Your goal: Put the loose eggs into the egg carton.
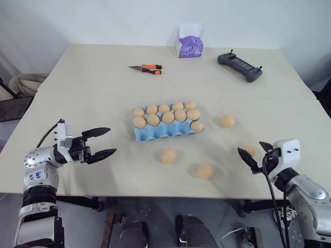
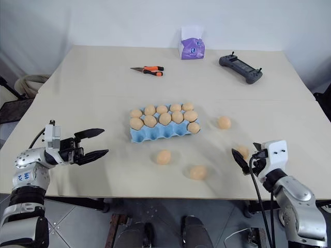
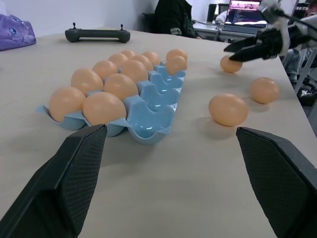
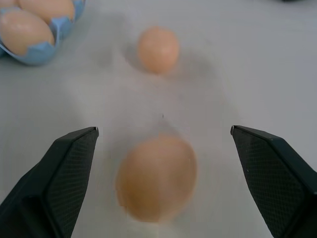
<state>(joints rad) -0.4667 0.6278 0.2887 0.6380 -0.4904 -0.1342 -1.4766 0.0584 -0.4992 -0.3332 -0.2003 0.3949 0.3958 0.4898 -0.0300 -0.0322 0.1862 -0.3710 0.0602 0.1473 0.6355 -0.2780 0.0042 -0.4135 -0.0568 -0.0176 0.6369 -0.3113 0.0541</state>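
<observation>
So the light blue egg carton (image 1: pixel 166 130) sits about dead centre of the head-camera frame on a big beige table (image 1: pixel 103 77). Its two back rows are full of tan eggs and there's one more egg in the front row at the right end; the other front cups are bare blue.

Four loose eggs lie on the table outside it: one (image 1: pixel 168 156) just below the carton, one (image 1: pixel 204 171) a bit further down and right of that, one (image 1: pixel 227 121) off the carton's right end, and one (image 1: pixel 248 150) over at the lower right, right next to the right gripper.

The left gripper (image 1: pixel 102 142) is in the lower left of the frame, well apart from the carton, fingers spread wide with nothing between them. In its wrist view the carton and all four of the loose eggs lie out in front of it.

The right gripper (image 1: pixel 254 155) is at the lower right, jaws also gaping and not gripping anything. Its wrist view has that nearest egg (image 4: pixel 156 177) sitting between the two spread fingers (image 4: pixel 64 171), not touched by either as far as I can see, with another egg further out.

Along the top of the frame: orange-handled pliers (image 1: pixel 146 68) upper left of centre, a purple tissue box (image 1: pixel 189 45) top centre, and a dark handheld controller (image 1: pixel 240 66) upper right.
</observation>
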